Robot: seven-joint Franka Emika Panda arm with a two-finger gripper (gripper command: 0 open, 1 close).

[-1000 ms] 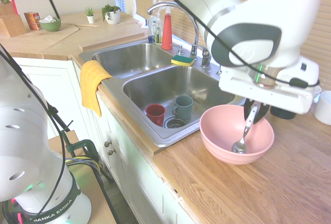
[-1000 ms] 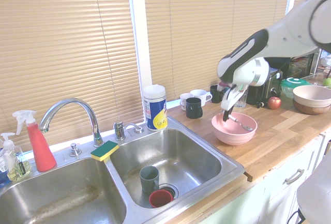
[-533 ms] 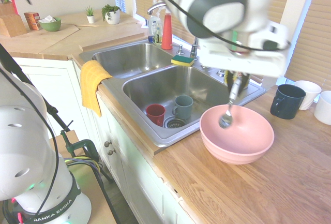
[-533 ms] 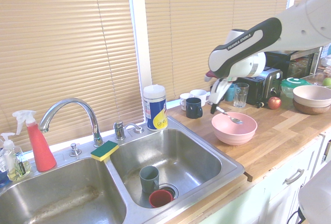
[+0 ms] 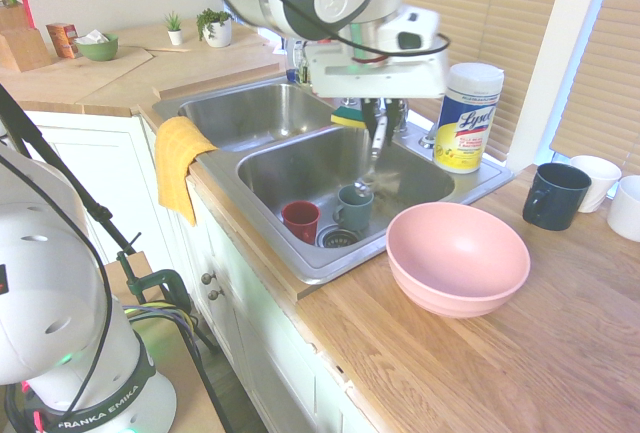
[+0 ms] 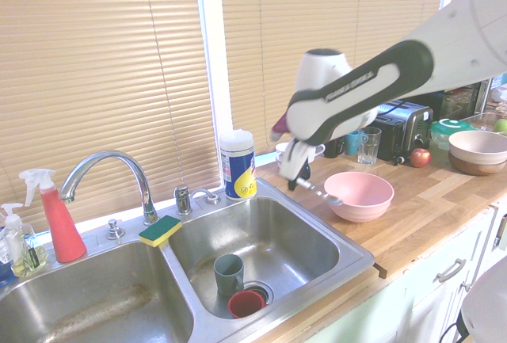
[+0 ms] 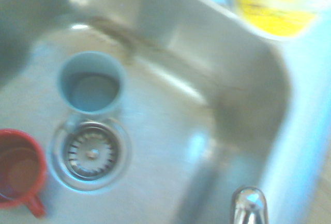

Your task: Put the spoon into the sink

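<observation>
My gripper hangs over the right basin of the steel double sink, shut on the spoon. The spoon's metal handle is pinched between the fingers and its silvery bowl end points down, well above the basin floor. From the other side, the gripper holds the spoon slanting out over the sink, near the basin's side by the pink bowl. The spoon's metal end shows in the wrist view above the sink.
A teal cup and a red cup stand by the drain strainer. The pink bowl sits on the wooden counter beside the sink. A wipes canister, a sponge and the faucet line the back rim. A yellow towel drapes over the front edge.
The arm lifted the spoon out of the pink bowl and carried it sideways. It now hangs over the sink's right basin; the bowl is left empty.
</observation>
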